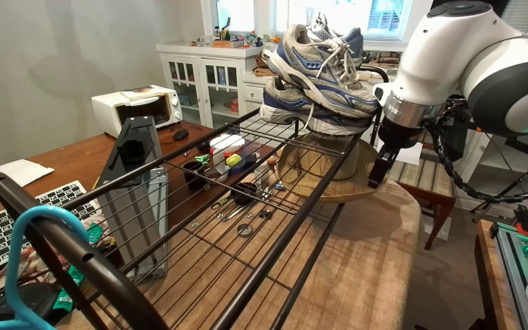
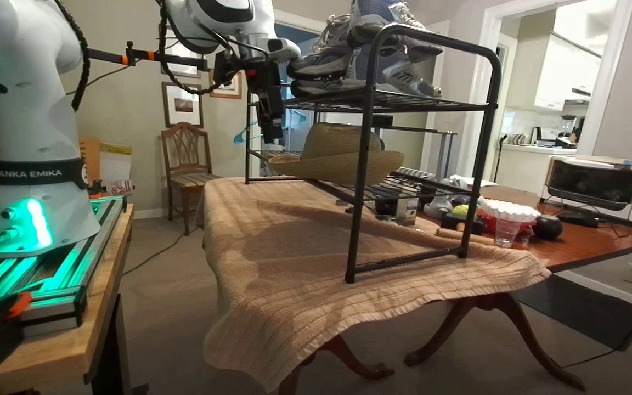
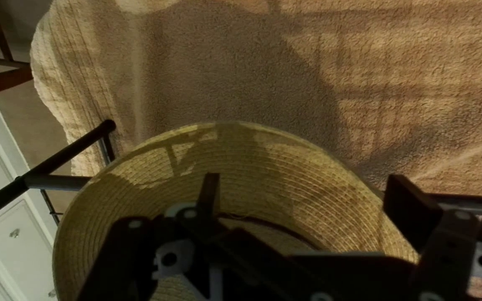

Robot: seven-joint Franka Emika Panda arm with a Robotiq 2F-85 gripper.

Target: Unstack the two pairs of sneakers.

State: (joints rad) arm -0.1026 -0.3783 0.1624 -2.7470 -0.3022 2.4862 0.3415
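Exterior view: front sneakers (image 1: 319, 82) mostly hide the pair behind (image 1: 354, 42).

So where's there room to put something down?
Free: the top shelf between sneakers and hanger; the towel from rack to drooping edge. Crowded: the shelf's sneaker end, around the hat below, and the table between rack and oven.

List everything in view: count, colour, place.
Table: one, brown, under cloth
Cloth: one, beige, over table
Rack: one, dark, on cloth
Sneakers: four, grey-blue, stacked atop rack
Straw hat: one, tan, inside rack
Toaster oven: one, white, on table
Mouse: one, black, beside toaster oven
Hanger: one, blue, rack's end
Chair: one per exterior view, brown, background
Cabinets: uncounted, white, background
Small items: uncounted, mixed, on table
Arm: one, white, beside rack
Gripper: one, black, open near hat
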